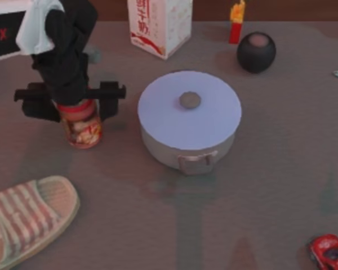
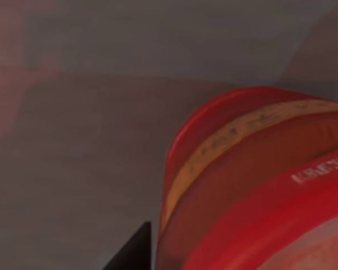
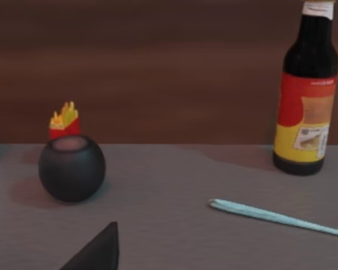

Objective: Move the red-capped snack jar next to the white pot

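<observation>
L gripper (image 1: 73,104) on the red-capped snack jar (image 1: 82,125), jar not yet by the white pot (image 1: 188,115).

Step in hand looked like the grasp/start of carry: L arm reached down from the table's far-left corner, wrist pointing straight down over the jar, dark finger bar spread to both sides of the cap; whether the fingers were clamped or just straddling the jar, I couldn't tell. L wrist cam was filled w/ the jar's red lid and label, so the gripper sat right at it. Jar stood upright on the table, left of the pot, near but clearly apart. Next move prob. needs a firm hold, then a short shift rightward, setting the jar down just beside the pot wall w/o bumping it. R arm was out of the top view; its cam faced a black round speaker (image 3: 71,167) and a sauce bottle (image 3: 306,95).
</observation>
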{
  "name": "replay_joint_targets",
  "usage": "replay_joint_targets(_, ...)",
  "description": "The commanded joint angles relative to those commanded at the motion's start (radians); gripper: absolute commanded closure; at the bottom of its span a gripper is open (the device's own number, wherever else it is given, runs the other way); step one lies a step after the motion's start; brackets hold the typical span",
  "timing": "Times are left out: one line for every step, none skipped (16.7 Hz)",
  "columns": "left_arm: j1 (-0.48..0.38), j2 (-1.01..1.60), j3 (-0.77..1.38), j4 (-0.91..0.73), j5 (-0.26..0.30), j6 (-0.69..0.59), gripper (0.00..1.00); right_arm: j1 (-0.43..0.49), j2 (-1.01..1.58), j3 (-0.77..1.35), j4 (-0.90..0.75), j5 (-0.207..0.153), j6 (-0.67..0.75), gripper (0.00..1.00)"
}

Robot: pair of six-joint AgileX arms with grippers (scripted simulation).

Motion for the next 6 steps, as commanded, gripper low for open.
replay_joint_targets(0.000,0.000,0.000,0.000,0.000,0.000,0.00,0.000,0.000,0.000,0.000,0.000,0.000,0.00)
replay_joint_targets(0.000,0.000,0.000,0.000,0.000,0.000,0.00,0.000,0.000,0.000,0.000,0.000,0.000,0.00)
replay_joint_targets(0.000,0.000,0.000,0.000,0.000,0.000,0.00,0.000,0.000,0.000,0.000,0.000,0.000,0.00)
replay_joint_targets(0.000,0.000,0.000,0.000,0.000,0.000,0.00,0.000,0.000,0.000,0.000,0.000,0.000,0.00)
replay_joint_targets(0.000,0.000,0.000,0.000,0.000,0.000,0.00,0.000,0.000,0.000,0.000,0.000,0.000,0.00)
replay_joint_targets(0.000,0.000,0.000,0.000,0.000,0.000,0.00,0.000,0.000,0.000,0.000,0.000,0.000,0.00)
